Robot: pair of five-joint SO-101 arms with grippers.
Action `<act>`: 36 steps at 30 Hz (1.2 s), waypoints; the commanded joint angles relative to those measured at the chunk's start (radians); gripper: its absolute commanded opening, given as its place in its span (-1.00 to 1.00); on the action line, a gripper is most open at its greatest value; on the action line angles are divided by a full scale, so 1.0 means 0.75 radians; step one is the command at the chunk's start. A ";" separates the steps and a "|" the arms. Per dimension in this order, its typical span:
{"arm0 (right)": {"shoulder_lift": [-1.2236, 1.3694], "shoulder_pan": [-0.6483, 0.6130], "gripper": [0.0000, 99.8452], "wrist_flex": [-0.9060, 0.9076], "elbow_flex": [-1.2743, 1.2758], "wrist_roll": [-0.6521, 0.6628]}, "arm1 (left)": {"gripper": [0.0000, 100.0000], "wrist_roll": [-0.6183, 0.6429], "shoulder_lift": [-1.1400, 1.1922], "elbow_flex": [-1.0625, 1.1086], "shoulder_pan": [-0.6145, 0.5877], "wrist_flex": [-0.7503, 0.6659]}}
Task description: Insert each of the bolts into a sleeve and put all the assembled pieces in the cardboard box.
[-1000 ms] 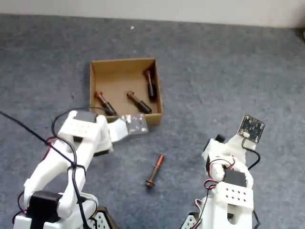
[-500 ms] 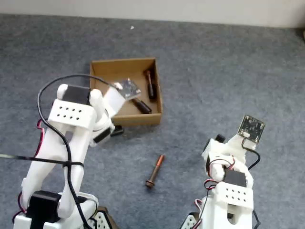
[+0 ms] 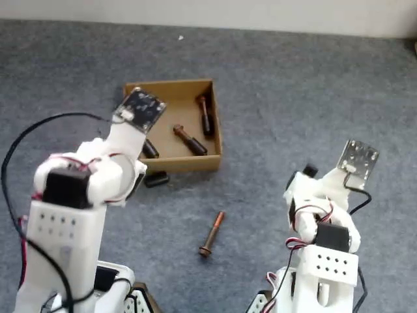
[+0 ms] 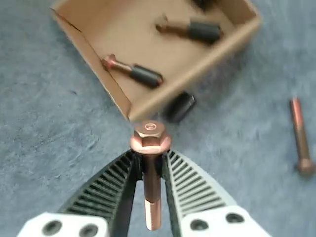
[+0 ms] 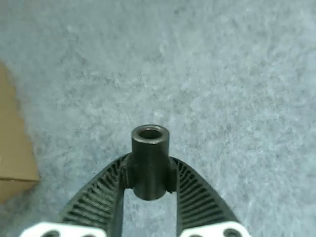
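- Three assembled pieces [image 3: 189,139] lie in the cardboard box [image 3: 171,84] in the high view, copper heads showing out of black sleeves. One is partly hidden by the left arm [image 3: 88,182]. The box sits on the grey mat [image 3: 293,85], toward its far edge and left of middle
- One loose sleeve [image 3: 156,179] lies just outside the box's near wall, and one loose bolt [image 3: 213,233] lies toward the mat's near edge, apart from it. Both are judged not yet paired
- The right arm [image 3: 322,222] stands at the mat's near edge, well apart from the box
- Left wrist view: the left gripper [image 4: 150,157] is clamped on the held bolt [image 4: 152,197], which is copper with a flanged hex head. It is gripped just under the head, and the shank end is free toward the wrist, probably kept clear for insertion
- Right wrist view: the right gripper [image 5: 149,167] is closed around the held sleeve [image 5: 149,148], a short black cylinder. Its open bore stands past the fingertips, seemingly offered to receive a shank. A corner of the box [image 5: 15,148] lies off to one side
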 commanded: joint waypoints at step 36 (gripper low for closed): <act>-0.901 -0.999 -0.99 -0.334 0.533 0.113 | -0.99 0.964 -1.374 1.165 0.021 -1.144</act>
